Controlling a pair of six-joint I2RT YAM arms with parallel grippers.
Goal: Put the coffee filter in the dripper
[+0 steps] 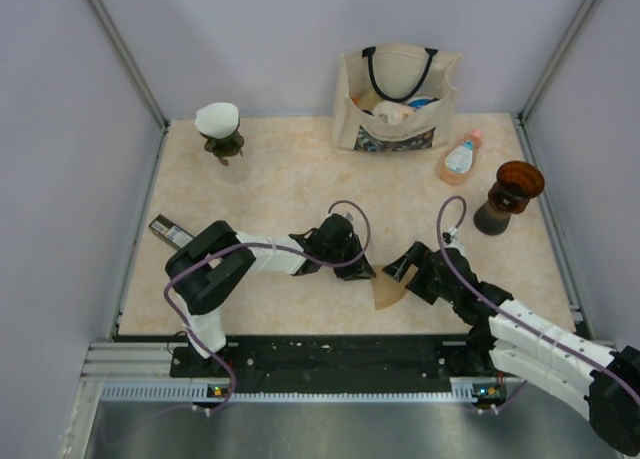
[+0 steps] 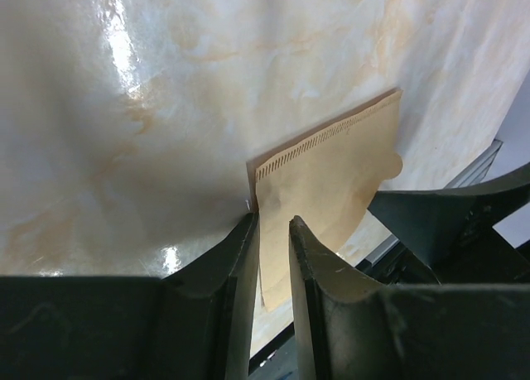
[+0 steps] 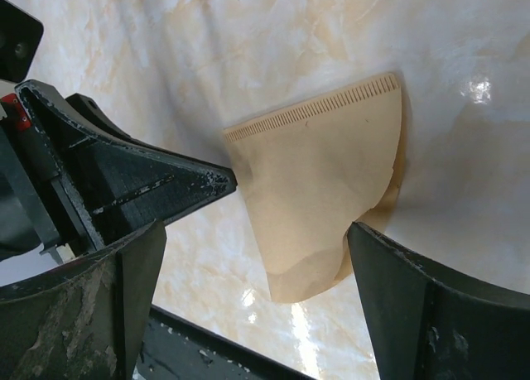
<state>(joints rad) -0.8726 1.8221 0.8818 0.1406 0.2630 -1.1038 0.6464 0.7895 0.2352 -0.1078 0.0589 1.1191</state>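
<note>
The brown paper coffee filter (image 1: 385,292) is near the table's front edge, between my two grippers. My left gripper (image 1: 360,267) has its jaws almost closed, with the filter's side edge (image 2: 331,173) pinched between them (image 2: 273,224). My right gripper (image 1: 402,272) is open wide, with one finger on each side of the filter (image 3: 323,190) and not touching it (image 3: 255,231). The left gripper's finger (image 3: 166,190) meets the filter's corner in the right wrist view. The brown dripper (image 1: 512,191) stands far right, apart from both grippers and with nothing in it.
A small object with a white top and a green base stands at the back left. A canvas tote bag (image 1: 395,99) is at the back centre, with a small bottle (image 1: 460,159) beside it. A dark flat device (image 1: 170,231) lies at the left edge. The black base rail (image 1: 330,354) runs along the front.
</note>
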